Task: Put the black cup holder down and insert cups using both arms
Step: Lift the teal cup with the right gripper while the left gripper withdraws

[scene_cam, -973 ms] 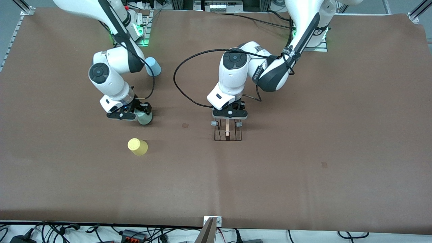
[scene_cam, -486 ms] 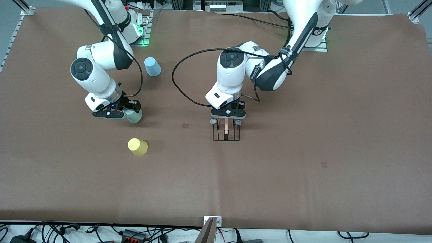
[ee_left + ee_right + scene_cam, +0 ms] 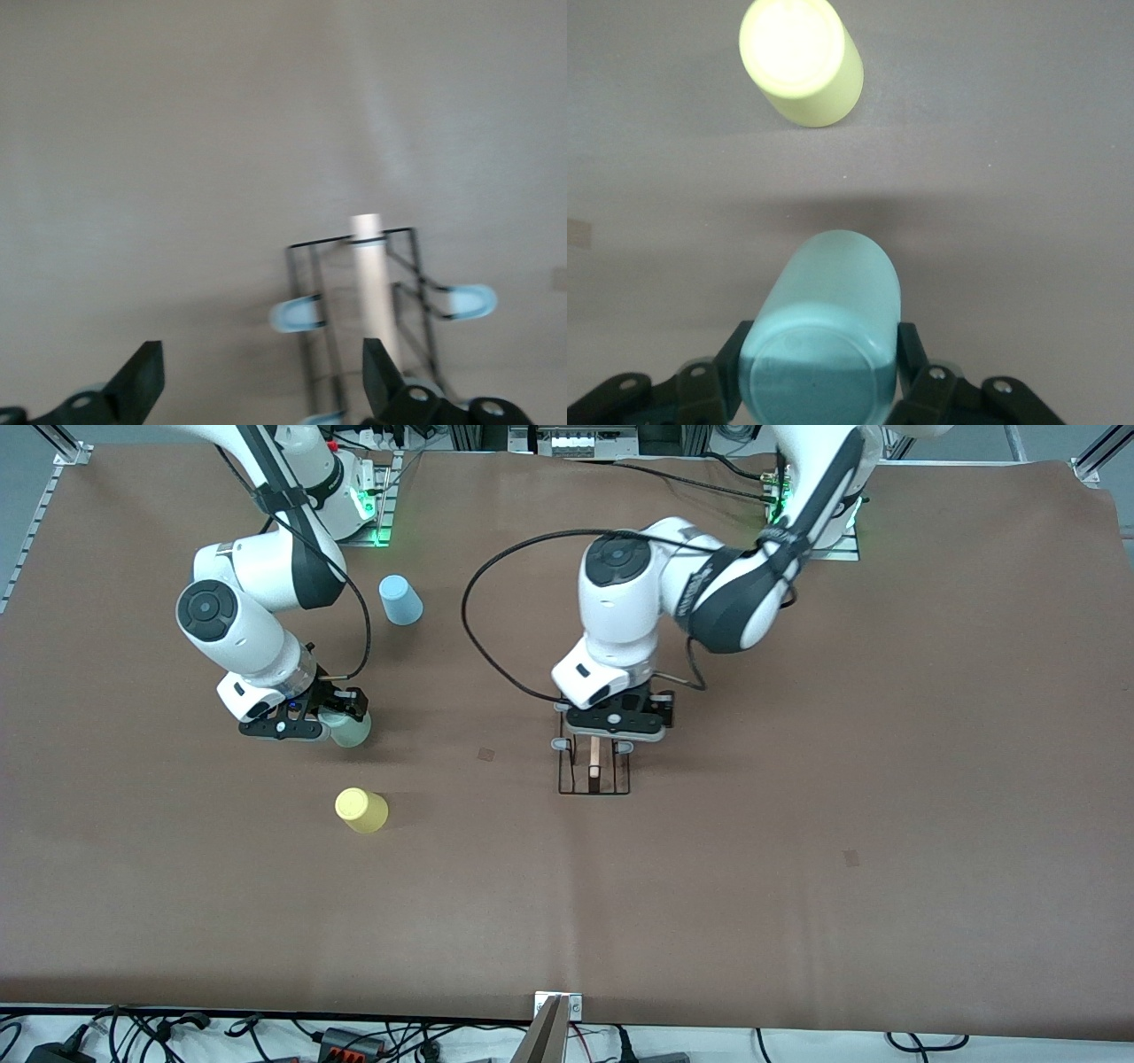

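A wide brown table cover [image 3: 797, 886] fills nearly the whole front view, lit evenly, with faint creases. Two small darker patches [image 3: 486, 754] mark it. Aluminium frame rails [image 3: 53, 443] stand at its corners, and tangled black cables [image 3: 159, 1032] lie along its near edge.

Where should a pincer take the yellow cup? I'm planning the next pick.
Grip the yellow cup across its tapered side wall, coming down from above. It stands upside down with its closed base up and clear table around it, so the wall is open to fingers on both sides.
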Available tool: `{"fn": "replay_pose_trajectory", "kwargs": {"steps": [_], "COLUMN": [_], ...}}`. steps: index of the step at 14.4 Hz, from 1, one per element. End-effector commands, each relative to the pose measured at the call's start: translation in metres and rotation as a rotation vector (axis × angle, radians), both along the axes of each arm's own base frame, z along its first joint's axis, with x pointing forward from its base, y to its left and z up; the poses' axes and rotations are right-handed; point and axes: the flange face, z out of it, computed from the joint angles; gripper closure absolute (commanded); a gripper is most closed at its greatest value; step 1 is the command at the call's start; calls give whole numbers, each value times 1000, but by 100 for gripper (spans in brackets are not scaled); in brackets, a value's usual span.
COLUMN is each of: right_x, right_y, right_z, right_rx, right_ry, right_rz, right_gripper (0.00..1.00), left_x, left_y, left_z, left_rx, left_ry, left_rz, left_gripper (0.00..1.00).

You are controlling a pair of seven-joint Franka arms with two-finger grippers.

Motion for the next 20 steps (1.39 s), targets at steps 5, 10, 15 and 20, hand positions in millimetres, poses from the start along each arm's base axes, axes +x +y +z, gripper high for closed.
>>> {"fn": "replay_pose_trajectory", "kwargs": {"steps": [5, 10, 15, 20], "right_x": [5, -41, -70, -91], "right_y": [75, 225, 332, 372], "right_z": [115, 132, 99, 60], "right_rx": [-7, 32, 120, 116], "right_ry": [19, -22, -36, -79], "right_rz": [-115, -265, -412, -429], "right_gripper": [92, 92, 92, 92], "left_x": [48, 82, 76, 62], "left_y": [150, 294, 408, 421], "left_z": [79, 122, 154, 198], "left_rx": [66, 0, -101, -96], "left_ry": [116, 232, 299, 348], "left_rz": [-214, -250, -64, -32], "left_gripper": [0, 0, 0, 0]}}
